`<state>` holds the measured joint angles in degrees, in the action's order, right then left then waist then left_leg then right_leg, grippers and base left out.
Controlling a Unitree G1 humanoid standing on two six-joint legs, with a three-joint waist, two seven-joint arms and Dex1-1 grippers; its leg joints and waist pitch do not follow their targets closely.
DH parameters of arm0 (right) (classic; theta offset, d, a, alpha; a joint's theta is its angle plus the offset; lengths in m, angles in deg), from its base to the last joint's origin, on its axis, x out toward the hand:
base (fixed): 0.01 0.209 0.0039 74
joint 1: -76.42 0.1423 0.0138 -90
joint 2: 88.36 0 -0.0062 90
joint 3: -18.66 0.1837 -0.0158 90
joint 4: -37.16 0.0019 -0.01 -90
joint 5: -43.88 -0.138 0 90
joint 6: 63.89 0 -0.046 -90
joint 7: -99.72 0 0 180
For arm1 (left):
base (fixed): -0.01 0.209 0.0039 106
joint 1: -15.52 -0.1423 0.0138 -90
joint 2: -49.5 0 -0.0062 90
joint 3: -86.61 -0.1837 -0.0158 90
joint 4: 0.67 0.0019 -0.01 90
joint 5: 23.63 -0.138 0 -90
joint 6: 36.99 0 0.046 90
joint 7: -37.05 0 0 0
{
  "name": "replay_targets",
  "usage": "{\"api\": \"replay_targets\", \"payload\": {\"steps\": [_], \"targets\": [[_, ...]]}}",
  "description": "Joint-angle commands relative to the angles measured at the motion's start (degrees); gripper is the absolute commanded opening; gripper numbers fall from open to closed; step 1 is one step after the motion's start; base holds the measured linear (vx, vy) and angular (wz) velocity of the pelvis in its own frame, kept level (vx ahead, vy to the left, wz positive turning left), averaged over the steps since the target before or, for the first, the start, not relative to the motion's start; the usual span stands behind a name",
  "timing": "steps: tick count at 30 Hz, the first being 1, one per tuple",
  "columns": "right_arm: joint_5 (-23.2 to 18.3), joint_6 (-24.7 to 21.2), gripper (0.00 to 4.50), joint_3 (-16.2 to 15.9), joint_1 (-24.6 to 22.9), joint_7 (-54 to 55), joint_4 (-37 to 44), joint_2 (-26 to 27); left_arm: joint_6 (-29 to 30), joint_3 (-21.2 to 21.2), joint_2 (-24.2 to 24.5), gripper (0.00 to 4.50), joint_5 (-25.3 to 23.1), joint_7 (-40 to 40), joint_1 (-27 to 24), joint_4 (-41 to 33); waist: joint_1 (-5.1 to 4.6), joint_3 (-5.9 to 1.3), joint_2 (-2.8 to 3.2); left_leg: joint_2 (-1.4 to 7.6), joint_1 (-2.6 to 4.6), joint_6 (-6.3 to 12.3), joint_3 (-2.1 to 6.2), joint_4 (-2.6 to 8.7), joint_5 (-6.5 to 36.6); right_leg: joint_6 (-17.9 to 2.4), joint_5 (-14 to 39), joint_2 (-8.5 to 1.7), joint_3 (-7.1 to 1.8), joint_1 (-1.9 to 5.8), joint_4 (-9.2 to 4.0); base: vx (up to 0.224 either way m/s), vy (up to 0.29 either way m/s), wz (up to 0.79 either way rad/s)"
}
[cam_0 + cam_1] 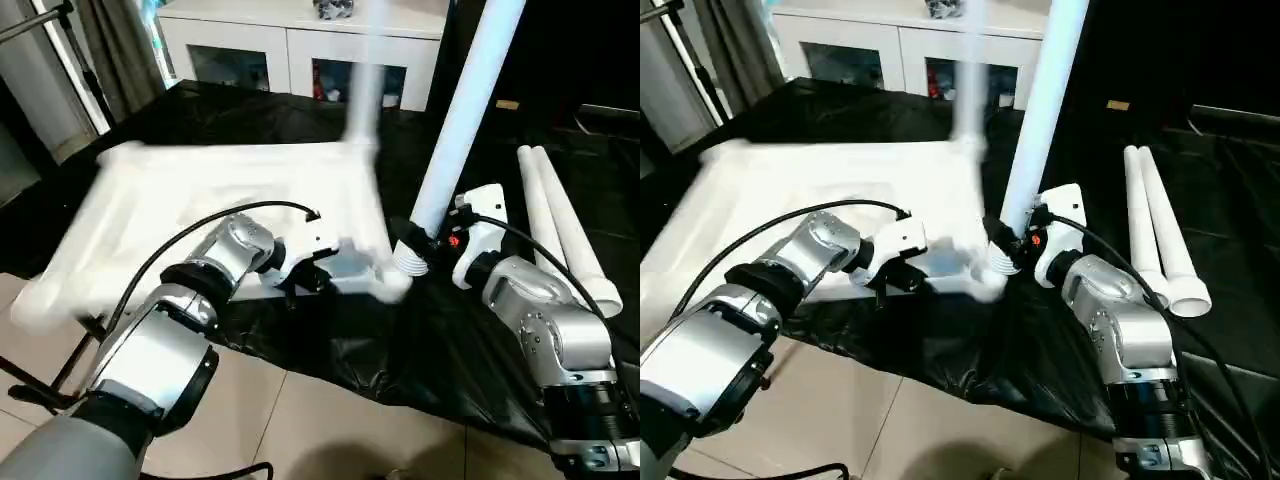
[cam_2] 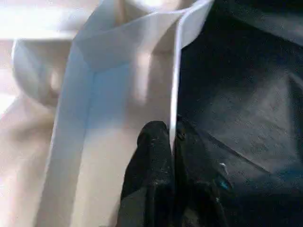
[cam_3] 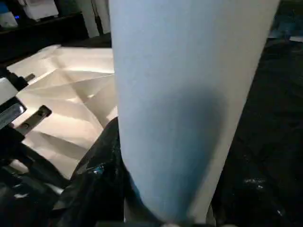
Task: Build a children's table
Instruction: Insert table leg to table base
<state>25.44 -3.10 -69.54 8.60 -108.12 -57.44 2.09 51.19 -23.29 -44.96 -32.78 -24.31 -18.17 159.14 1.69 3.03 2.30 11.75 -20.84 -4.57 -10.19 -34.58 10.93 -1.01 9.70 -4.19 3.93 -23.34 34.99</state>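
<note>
White plastic carries the whole scene: the children's table top [image 1: 230, 200] lies ribbed side up on the black-draped table [image 1: 560, 150], its near long edge reaching toward the robot so both arms can work on it without stretching. The left gripper [image 2: 173, 142] pinches the thin rim of that top, one black finger on each side of the wall with the jaws pressed onto it, which I judge is meant to steady the top and keep it from sliding on the cloth while a leg is pushed in. The right gripper [image 1: 1015, 235] is clamped on the lower part of a tapered leg [image 1: 460, 110], jaws closed round the tube just above its ribbed end, and holds it nearly upright but leaning, with the end just beside the near right corner socket [image 1: 392, 283]; that hold low on the tube seems chosen to give control of the tip as it is aimed at the socket. The tip looks close to the socket, but whether it has entered I cannot tell. Another leg [image 1: 362, 85] already stands upright from the far right corner. Two spare legs [image 1: 560, 230] lie side by side on the cloth to the right, near the right arm, ready for later. A white cabinet [image 1: 300, 50] stands behind
</note>
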Motion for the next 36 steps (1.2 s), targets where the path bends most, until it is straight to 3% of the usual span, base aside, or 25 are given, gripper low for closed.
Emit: {"api": "replay_targets", "payload": {"steps": [1, 5, 6, 8, 13, 14, 15, 18, 21, 22, 23, 24, 26, 27, 28, 29, 32, 36], "targets": [[-0.3, -1.1, 1.9, -0.2, 0.4, 0.5, 0.5, 0.4, -2.1, 0.6, 1.3, 0.0, 0.1, 0.8, -2.5, -0.4, 0.72, -4.28, -1.23, 0.12, -0.18, 4.66, 0.18, 3.3, 6.4, -12.2, 12.5, -3.22, -2.14, 4.17, -4.72, 0.0, 0.0, 0.0], [0.8, -0.6, 1.9, -1.4, 0.9, 1.0, -1.0, 1.1, -6.7, 0.6, 1.4, 0.0, -0.1, 2.0, -5.9, -3.9, 1.03, -4.14, -1.09, 0.71, 0.31, 4.1, 0.2, 3.59, 7.7, -11.8, 14.1, -3.34, -2.3, 3.55, -4.8, 0.0, 0.0, 0.0], [0.9, -0.4, 1.9, -1.6, 0.9, 1.1, -1.2, 1.3, -7.9, 0.9, 1.3, 0.0, 0.3, 2.0, -6.4, -4.4, 0.97, -4.08, -1.87, 0.61, 0.16, 3.92, 0.08, 3.65, 8.2, -11.5, 14.9, -3.32, -2.25, 3.62, -4.93, 0.0, 0.0, 0.0], [1.5, 0.3, 1.9, -2.5, 1.1, 0.9, -1.7, 1.5, -10.2, 1.1, 1.3, 0.0, 0.9, 1.6, -7.5, -5.3, 1.2, -4.09, -1.3, 0.73, 0.29, 3.53, 0.15, 3.73, 8.3, -11.0, 15.7, -3.54, -2.35, 3.46, -4.93, 0.0, 0.0, 0.0], [3.7, 3.0, 1.9, -3.8, 1.8, 0.9, -3.3, 1.9, -18.1, 0.9, 1.8, 0.0, 0.3, 1.2, -9.1, -6.3, 1.55, -4.1, -1.38, 0.74, 0.21, 2.98, 0.12, 3.82, 8.1, -10.4, 14.2, -3.61, -2.54, 3.45, -4.67, 0.0, 0.0, 0.0], [3.6, 2.9, 1.9, -3.7, 1.8, 0.9, -3.3, 2.0, -18.3, 0.9, 1.9, 0.0, 0.0, 1.4, -9.1, -6.3, 1.57, -4.06, -2.11, 0.74, 0.16, 3.09, 0.04, 3.85, 8.1, -10.1, 14.6, -3.6, -2.54, 3.47, -4.73, 0.0, 0.0, 0.0], [3.5, 2.9, 1.9, -3.6, 1.8, 0.9, -3.3, 2.0, -19.7, 0.6, 2.0, 0.0, -0.3, 1.2, -9.1, -6.5, 1.83, -3.99, -1.73, 0.78, 0.26, 3.05, 0.11, 3.9, 8.1, -9.7, 15.9, -3.74, -2.52, 3.38, -4.75, 0.0, 0.0, 0.0], [3.8, 3.1, 1.9, -3.8, 1.6, 1.0, -3.1, 2.1, -23.6, 0.7, 1.5, 0.0, -0.1, 0.0, -9.0, -6.3, 1.87, -3.92, -1.6, 0.8, 0.34, 2.72, 0.08, 3.95, 8.5, -8.8, 17.9, -3.75, -2.59, 3.2, -5.03, 0.0, 0.0, 0.0], [3.8, 3.3, 1.9, -3.8, 1.5, 1.1, -3.0, 2.1, -25.4, 0.9, 1.0, 0.0, 0.2, -0.5, -8.8, -5.9, 1.96, -3.95, -1.52, 0.9, 0.61, 2.68, 0.0, 3.95, 8.7, -9.5, 16.0, -3.69, -2.71, 2.95, -4.91, 0.0, 0.0, 0.0], [3.8, 3.4, 1.9, -3.7, 1.4, 1.2, -2.9, 2.1, -25.8, 1.0, 0.9, 0.0, 0.2, -0.4, -8.7, -5.8, 1.97, -3.98, -0.99, 0.92, 0.65, 2.53, 0.07, 3.96, 8.8, -9.7, 15.7, -3.68, -2.7, 2.95, -4.82, 0.0, 0.0, 0.0], [3.9, 3.5, 1.9, -3.6, 1.3, 1.3, -2.9, 2.1, -26.3, 1.1, 0.7, 0.0, 0.2, -0.4, -8.6, -5.6, 1.88, -4.0, -1.3, 0.92, 0.5, 2.48, 0.04, 3.97, 8.7, -9.9, 15.0, -3.62, -2.68, 3.07, -4.79, 0.0, 0.0, 0.0], [3.8, 3.7, 1.9, -3.0, 0.9, 1.5, -2.5, 2.0, -28.0, 1.3, 0.2, 0.0, 0.2, 0.6, -8.1, -5.2, 1.93, -4.07, -0.73, 0.94, 0.53, 2.34, 0.11, 3.98, 8.6, -10.2, 14.1, -3.65, -2.67, 3.09, -4.6, 0.0, 0.0, 0.0], [3.8, 3.7, 1.9, -2.7, 0.7, 1.5, -2.2, 1.9, -29.1, 1.3, 0.1, 0.0, -0.1, 1.5, -7.8, -4.9, 1.86, -4.16, -1.13, 0.85, 0.36, 2.56, 0.08, 3.94, 8.4, -10.4, 12.8, -3.58, -2.65, 3.29, -4.51, 0.0, 0.0, 0.0], [3.7, 3.6, 1.9, -2.6, 0.6, 1.6, -2.1, 1.9, -29.5, 1.3, 0.1, 0.0, -0.4, 2.4, -7.6, -4.8, 1.92, -4.17, -1.12, 0.84, 0.4, 2.73, -0.01, 3.84, 8.4, -10.5, 12.5, -3.65, -2.72, 3.22, -4.56, 0.0, 0.0, 0.0], [3.6, 3.7, 1.9, -2.3, 0.4, 1.9, -1.8, 1.9, -30.6, 1.6, 0.0, 0.0, -0.5, 2.8, -7.3, -4.4, 1.97, -4.17, -0.74, 0.86, 0.46, 2.68, 0.04, 3.85, 8.5, -10.5, 12.6, -3.66, -2.7, 3.2, -4.53, 0.0, 0.0, 0.0], [3.5, 3.7, 1.9, -2.2, 0.3, 2.0, -1.7, 1.9, -30.9, 1.8, -0.1, 0.0, -0.2, 2.4, -7.2, -4.2, 1.94, -4.11, -1.02, 0.78, 0.32, 2.72, 0.0, 3.88, 8.5, -10.4, 13.0, -3.64, -2.67, 3.31, -4.61, 0.0, 0.0, 0.0], [3.5, 3.7, 1.9, -2.0, 0.2, 2.2, -1.7, 2.0, -33.2, 1.8, 0.1, 0.0, -0.5, 2.2, -7.0, -4.1, 1.96, -4.09, -0.99, 0.77, 0.31, 2.64, 0.03, 3.91, 8.7, -9.8, 14.9, -3.68, -2.61, 3.31, -4.74, 0.0, 0.0, 0.0], [3.4, 4.0, 1.9, -1.8, 0.3, 2.6, -2.1, 2.3, -40.6, -2.7, 1.0, 0.0, -6.3, 3.3, -6.2, -2.9, 2.04, -4.15, -0.91, 0.94, 0.37, 2.56, 0.12, 3.98, 8.6, -9.1, 14.9, -3.68, -2.62, 3.19, -4.8, 0.0, 0.0, 0.0]]}}
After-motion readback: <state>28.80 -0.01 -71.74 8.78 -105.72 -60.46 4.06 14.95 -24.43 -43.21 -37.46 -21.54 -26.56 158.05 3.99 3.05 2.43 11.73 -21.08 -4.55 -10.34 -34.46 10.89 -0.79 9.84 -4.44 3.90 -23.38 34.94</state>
